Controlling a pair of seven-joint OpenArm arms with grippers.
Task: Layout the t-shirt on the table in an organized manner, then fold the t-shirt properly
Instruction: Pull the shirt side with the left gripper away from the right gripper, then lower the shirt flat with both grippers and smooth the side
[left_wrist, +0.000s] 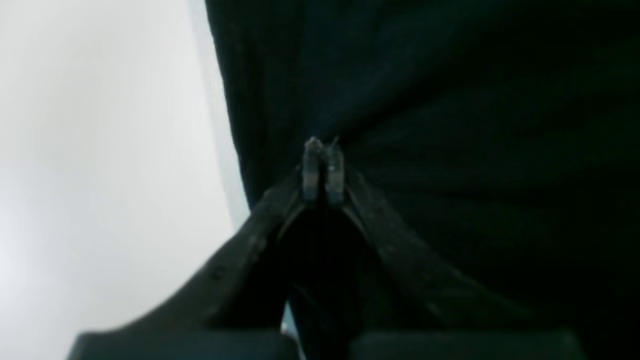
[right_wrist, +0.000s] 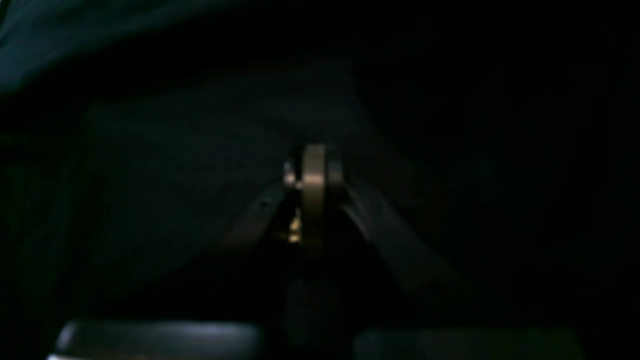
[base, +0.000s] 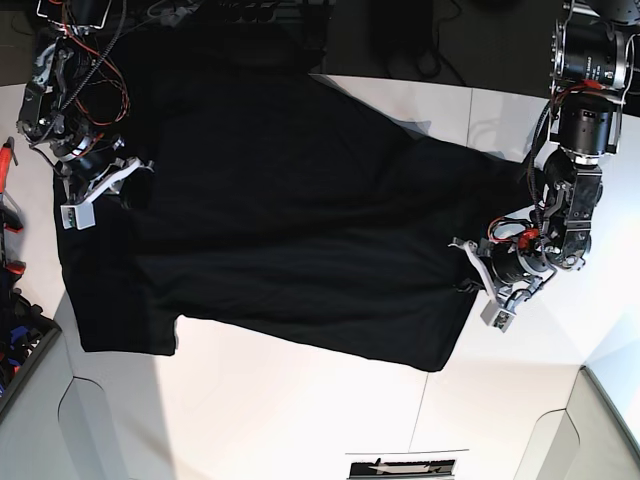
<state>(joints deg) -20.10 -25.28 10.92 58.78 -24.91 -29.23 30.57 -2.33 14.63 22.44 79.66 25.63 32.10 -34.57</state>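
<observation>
While the t-shirt (base: 290, 210) is opened out broad and mostly flat, it is not yet squared: in the base view it runs from about 10 o'clock to 4 o'clock across the counter (base: 300, 410), with its far part reaching past the white top's 12 o'clock edge and a sleeve hanging toward 7 o'clock. No print shows; only plain black cloth is up. I judge the laying-out stage nearly done but unfinished, and no fold has been made, so all folding is left.

At 3 o'clock the left gripper (left_wrist: 324, 170) has its jaws pressed together, pinching the shirt's edge where cloth meets bare counter. At 9 o'clock the right gripper (right_wrist: 314, 175) is likewise closed, surrounded by dark cloth; it appears to pinch the shirt, though that view is too dim to be certain.
</observation>
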